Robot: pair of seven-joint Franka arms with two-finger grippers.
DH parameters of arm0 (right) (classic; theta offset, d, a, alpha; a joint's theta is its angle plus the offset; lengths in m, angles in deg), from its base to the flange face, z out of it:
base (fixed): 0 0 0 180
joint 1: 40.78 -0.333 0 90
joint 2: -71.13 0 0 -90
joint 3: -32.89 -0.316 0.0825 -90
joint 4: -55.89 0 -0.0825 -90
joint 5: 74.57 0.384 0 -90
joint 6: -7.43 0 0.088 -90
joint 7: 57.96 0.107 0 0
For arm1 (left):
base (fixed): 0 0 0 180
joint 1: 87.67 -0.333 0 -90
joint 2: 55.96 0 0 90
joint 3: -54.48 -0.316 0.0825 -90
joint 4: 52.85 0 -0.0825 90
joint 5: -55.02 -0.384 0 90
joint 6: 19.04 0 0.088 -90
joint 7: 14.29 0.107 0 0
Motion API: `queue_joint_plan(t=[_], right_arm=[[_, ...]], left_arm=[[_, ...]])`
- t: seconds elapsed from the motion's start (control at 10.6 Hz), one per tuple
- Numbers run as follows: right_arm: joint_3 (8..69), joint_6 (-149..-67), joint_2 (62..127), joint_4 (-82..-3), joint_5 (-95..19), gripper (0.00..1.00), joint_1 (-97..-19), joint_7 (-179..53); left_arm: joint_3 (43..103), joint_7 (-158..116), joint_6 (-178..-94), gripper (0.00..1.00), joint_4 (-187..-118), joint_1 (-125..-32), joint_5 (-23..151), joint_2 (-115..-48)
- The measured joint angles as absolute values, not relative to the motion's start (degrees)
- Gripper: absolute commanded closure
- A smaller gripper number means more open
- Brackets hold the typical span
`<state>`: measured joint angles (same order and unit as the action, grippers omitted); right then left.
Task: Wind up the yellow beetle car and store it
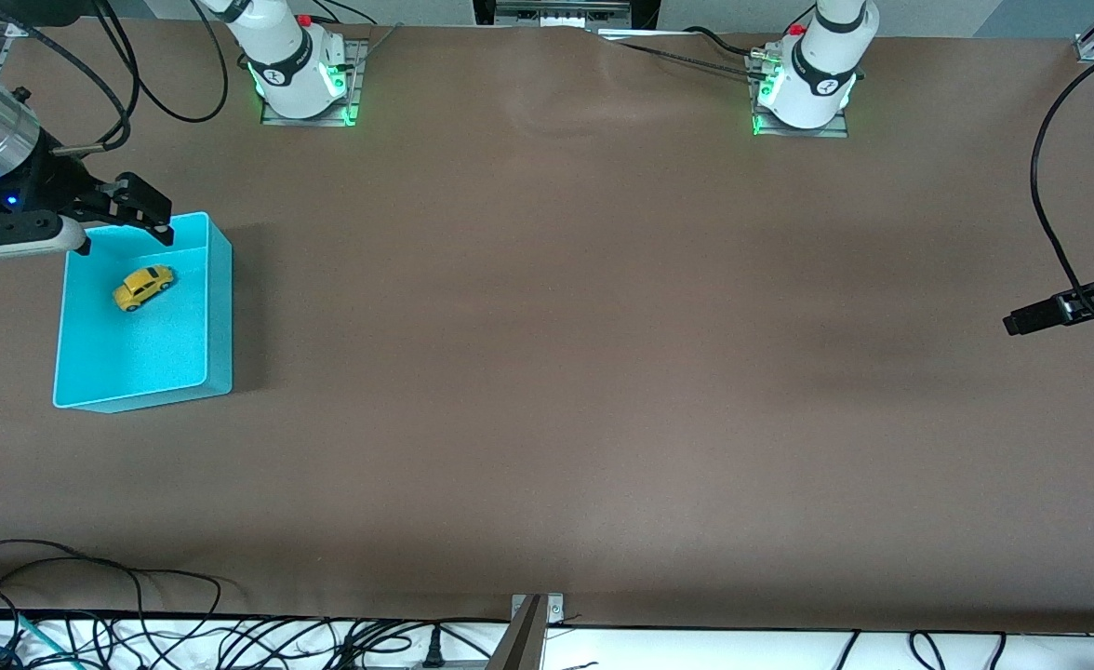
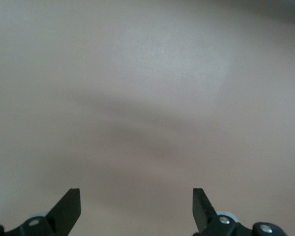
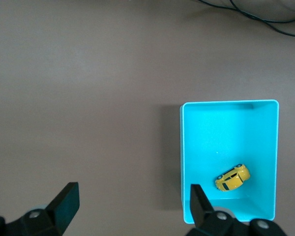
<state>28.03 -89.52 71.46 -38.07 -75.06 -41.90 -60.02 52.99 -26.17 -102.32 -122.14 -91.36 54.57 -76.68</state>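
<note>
The yellow beetle car (image 1: 143, 287) (image 3: 232, 178) rests on its wheels inside the cyan bin (image 1: 221, 307) (image 3: 182, 157), which stands toward the right arm's end of the table. My right gripper (image 1: 124, 228) (image 3: 132, 196) hangs open and empty over the bin's rim on the side toward the arm bases. It is well above the car, with one finger (image 3: 196, 201) over the bin's corner. My left gripper (image 1: 1014, 324) (image 2: 136, 201) is up over bare brown table at the left arm's end, open with nothing between its fingers.
The two arm bases (image 1: 300, 74) (image 1: 812, 88) stand along the table's edge farthest from the front camera. A black cable (image 1: 1045, 195) loops over the left arm's end. Tangled cables (image 1: 138, 633) and a metal bracket (image 1: 533, 619) lie along the nearest edge.
</note>
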Motion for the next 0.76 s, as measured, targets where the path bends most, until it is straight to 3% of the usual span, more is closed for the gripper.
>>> queue_joint_plan(t=[0.76], right_arm=[[27.99, -84.04, 71.45, -38.01, -75.06, 0.00, -41.93, -59.96]], left_arm=[[52.99, -26.17, -102.32, 0.00, -122.14, -91.36, 54.57, -76.68]])
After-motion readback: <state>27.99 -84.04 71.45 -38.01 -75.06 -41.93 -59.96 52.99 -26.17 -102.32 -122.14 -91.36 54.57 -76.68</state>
